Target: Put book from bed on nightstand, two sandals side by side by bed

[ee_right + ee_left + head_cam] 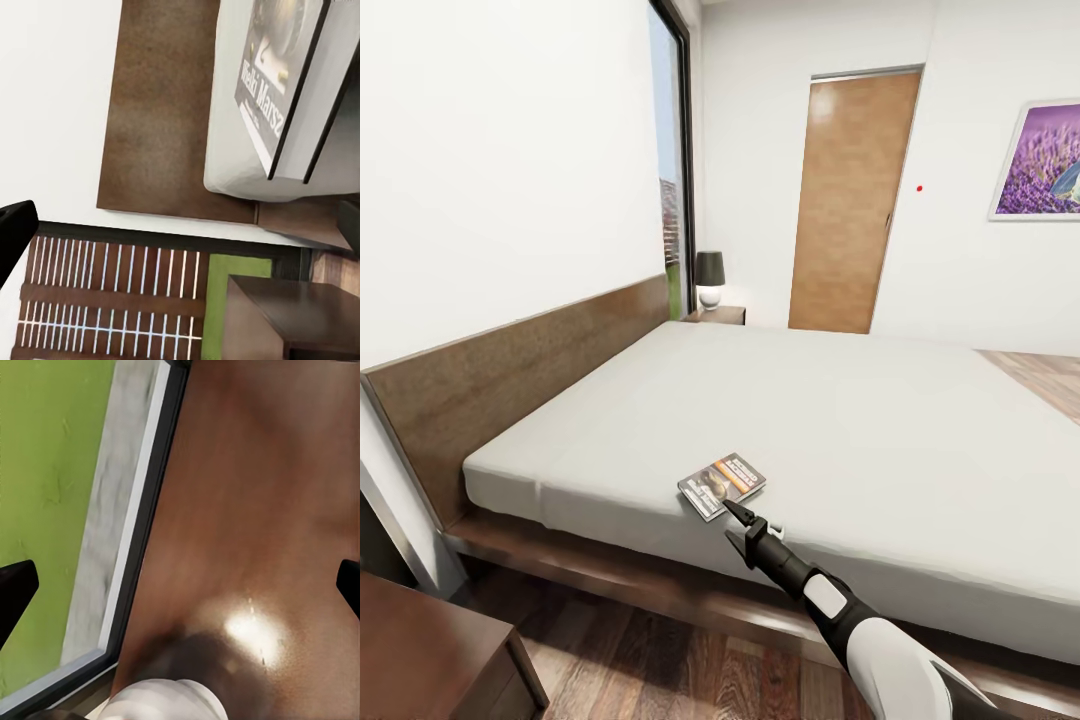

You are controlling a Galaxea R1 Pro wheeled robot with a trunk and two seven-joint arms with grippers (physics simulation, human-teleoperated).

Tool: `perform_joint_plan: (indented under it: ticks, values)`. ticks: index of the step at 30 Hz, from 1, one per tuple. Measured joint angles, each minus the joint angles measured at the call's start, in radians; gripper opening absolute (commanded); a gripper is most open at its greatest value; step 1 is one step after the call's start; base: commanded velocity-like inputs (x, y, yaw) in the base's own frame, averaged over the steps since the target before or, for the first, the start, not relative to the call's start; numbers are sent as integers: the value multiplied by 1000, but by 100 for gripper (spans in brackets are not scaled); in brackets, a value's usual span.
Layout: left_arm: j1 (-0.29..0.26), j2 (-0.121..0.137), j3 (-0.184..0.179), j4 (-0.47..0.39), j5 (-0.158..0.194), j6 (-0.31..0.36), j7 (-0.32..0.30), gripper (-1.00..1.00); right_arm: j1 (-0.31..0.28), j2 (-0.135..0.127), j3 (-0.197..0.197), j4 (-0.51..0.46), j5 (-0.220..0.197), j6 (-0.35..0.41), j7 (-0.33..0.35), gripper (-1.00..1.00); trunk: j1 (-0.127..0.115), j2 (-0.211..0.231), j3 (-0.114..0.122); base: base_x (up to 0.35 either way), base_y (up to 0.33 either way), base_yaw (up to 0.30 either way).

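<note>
The book (pixel 722 485) lies flat on the off-white bed (pixel 840 420), close to the mattress edge nearest me. It has a dark cover with an orange band. My right gripper (pixel 727 520) is open just short of the book's near corner, fingertips not touching it. In the right wrist view the book (pixel 281 75) sits ahead of the open gripper (pixel 180 225), on the mattress near its edge. A dark wood nightstand (pixel 430 650) stands at the near left, and another nightstand (pixel 717 315) beyond the bed. My left gripper (pixel 180 585) is open over a glossy brown surface. The sandals are out of view.
A lamp (pixel 709 278) stands on the far nightstand. The brown headboard (pixel 510 370) runs along the left wall, with a tall window (pixel 672 170) past it. A wooden door (pixel 850 200) is in the back wall. Wood floor (pixel 660 670) separates me from the bed.
</note>
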Motion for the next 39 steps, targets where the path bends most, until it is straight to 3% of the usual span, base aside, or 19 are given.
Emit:
perform_joint_plan:
  ticks: [12, 16, 32, 39]
  values:
    - [0, 0, 0, 0, 0, 0, 0, 100, -1, -1, 0, -2, -1, 0, 0, 100, 0, 0, 0, 0, 0, 0]
    - [2, 0, 0, 0, 0, 0, 0, 100, -2, -1, 0, -2, -1, 0, 0, 100, 15, -28, -12, 0, 0, 0]
    - [0, 1, 0, 0, 0, 0, 0, 100, -8, -11, -2, -3, -2, 0, 0, 100, 15, -28, -13, 0, 0, 0]
    - [0, 1, 0, 0, 0, 0, 0, 100, -10, -13, -2, -3, -2, 0, -1, 100, 38, -70, -31, 0, 0, 0]
